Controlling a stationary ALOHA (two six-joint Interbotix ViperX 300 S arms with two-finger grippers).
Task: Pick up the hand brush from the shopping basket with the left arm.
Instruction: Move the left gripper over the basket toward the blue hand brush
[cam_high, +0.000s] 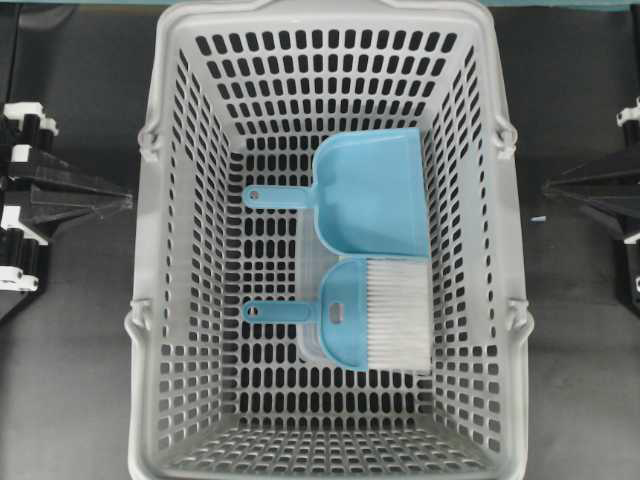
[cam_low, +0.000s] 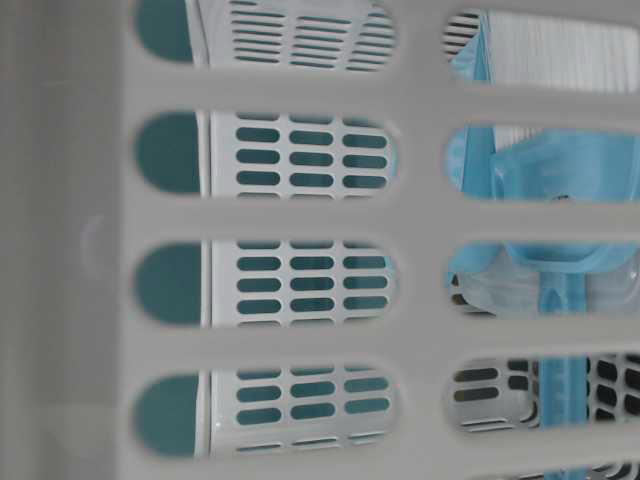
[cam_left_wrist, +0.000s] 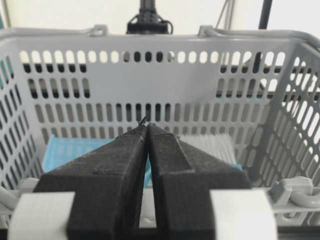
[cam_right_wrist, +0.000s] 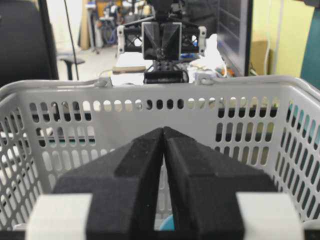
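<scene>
The hand brush (cam_high: 345, 325) lies flat on the floor of the shopping basket (cam_high: 160, 250), in the half nearer the basket's front wall. Its thin handle points toward the left wall, and its white bristles fan out until they sit just beside the right wall. Touching its head on the far side is a light-blue dustpan (cam_high: 370, 195), laid the same way with its own handle parallel to the brush's. A clear plastic piece seems to lie under both, though what it is cannot be made out.

The left gripper (cam_left_wrist: 146, 125) sits outside the basket's left wall with its 2 fingers pressed together and nothing between them. It is aimed across the rim, well apart from the brush. The right gripper (cam_right_wrist: 163, 131) is likewise closed and empty, outside the opposite wall. In the overhead view only the tips of both arms show at the picture's side edges.

The pick has not yet begun, by the look of it. The main risk is the twin handles: both are light blue and thin, so a reach that lands toward the far side would take the dustpan instead. The basket's tall walls and hinged handles could catch the arm on the way down. A grip on the bristles rather than the handle would probably slip
</scene>
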